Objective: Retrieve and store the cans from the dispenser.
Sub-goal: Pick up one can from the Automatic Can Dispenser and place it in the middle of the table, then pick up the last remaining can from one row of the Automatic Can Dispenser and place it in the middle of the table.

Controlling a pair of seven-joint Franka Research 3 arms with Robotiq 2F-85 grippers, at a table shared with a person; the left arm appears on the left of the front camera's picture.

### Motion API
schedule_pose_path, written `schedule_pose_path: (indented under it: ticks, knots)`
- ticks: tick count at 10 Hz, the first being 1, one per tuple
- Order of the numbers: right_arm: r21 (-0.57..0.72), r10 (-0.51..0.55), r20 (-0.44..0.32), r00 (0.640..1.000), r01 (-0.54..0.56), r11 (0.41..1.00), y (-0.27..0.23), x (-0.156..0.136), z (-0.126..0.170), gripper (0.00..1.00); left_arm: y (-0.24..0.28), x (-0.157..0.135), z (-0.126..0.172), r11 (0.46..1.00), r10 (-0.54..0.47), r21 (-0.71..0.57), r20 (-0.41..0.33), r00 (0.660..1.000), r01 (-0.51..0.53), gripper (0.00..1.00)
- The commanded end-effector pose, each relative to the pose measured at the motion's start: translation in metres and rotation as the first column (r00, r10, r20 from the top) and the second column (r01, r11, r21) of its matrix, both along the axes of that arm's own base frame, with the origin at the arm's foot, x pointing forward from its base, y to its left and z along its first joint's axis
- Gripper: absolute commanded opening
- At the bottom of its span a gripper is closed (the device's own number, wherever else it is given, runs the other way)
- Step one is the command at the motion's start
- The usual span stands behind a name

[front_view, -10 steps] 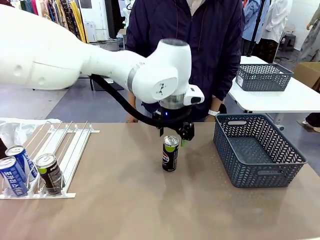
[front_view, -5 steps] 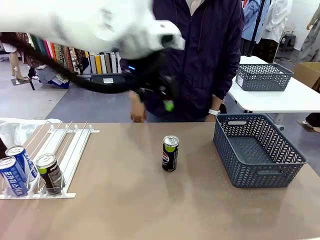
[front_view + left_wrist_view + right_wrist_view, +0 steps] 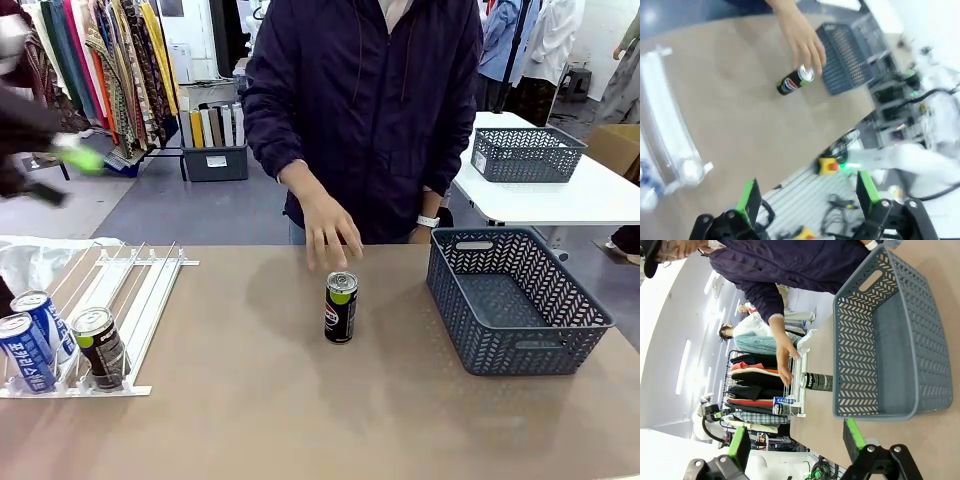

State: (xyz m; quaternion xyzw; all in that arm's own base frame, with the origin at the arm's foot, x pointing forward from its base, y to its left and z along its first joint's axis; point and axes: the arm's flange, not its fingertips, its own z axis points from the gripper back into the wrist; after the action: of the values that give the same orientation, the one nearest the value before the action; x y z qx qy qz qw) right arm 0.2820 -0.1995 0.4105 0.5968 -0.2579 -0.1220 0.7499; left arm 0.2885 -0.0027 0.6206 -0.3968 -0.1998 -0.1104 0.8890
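A black can point(image 3: 341, 307) with a green rim stands upright mid-table, free of both grippers. A person's hand point(image 3: 331, 240) hovers just above and behind it. The white dispenser point(image 3: 120, 300) lies at the left, with two blue-and-white cans point(image 3: 28, 350) and one black can point(image 3: 100, 346) at its front lip. My left gripper point(image 3: 55, 170) is a blur high at the far left, and its wrist view shows it open point(image 3: 807, 200) and empty, far above the can point(image 3: 795, 82). My right gripper point(image 3: 796, 445) is open and empty, near the basket point(image 3: 890, 340).
The dark grey lattice basket point(image 3: 515, 300) stands at the table's right with nothing visible in it. A second basket point(image 3: 525, 152) sits on a white table behind. The person stands at the far edge. A crumpled white bag point(image 3: 30, 260) lies behind the dispenser.
My left arm rose off the black can and swung up and away to the far left. The person's hand came down over the can, which stayed put.
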Motion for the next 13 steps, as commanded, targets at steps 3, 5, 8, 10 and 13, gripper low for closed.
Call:
schedule_pose_path:
  ticks: [3,5,8,10,13]
  knots:
    - [0.004,0.005,-0.001,1.000,-0.005,1.000,-0.001,-0.002,0.004,1.00,0.146,-0.047,-0.063,0.928,0.166,-0.329,-0.053,0.985,-0.174,1.00]
    - [0.004,0.005,-0.001,1.000,-0.005,1.000,-0.001,-0.002,0.004,1.00,0.151,-0.063,-0.048,0.936,0.191,-0.291,-0.047,0.981,-0.196,1.00]
    - [0.004,0.005,-0.001,1.000,-0.005,1.000,-0.001,-0.002,0.004,1.00,0.151,-0.063,-0.048,0.936,0.191,-0.291,-0.047,0.981,-0.196,1.00]
    - [0.004,0.005,-0.001,1.000,-0.005,1.000,-0.001,-0.002,0.004,1.00,0.151,-0.063,-0.048,0.936,0.191,-0.291,-0.047,0.981,-0.196,1.00]
    - [0.004,0.005,-0.001,1.000,-0.005,1.000,-0.001,-0.002,0.004,1.00,0.151,-0.063,-0.048,0.936,0.191,-0.291,-0.047,0.981,-0.196,1.00]
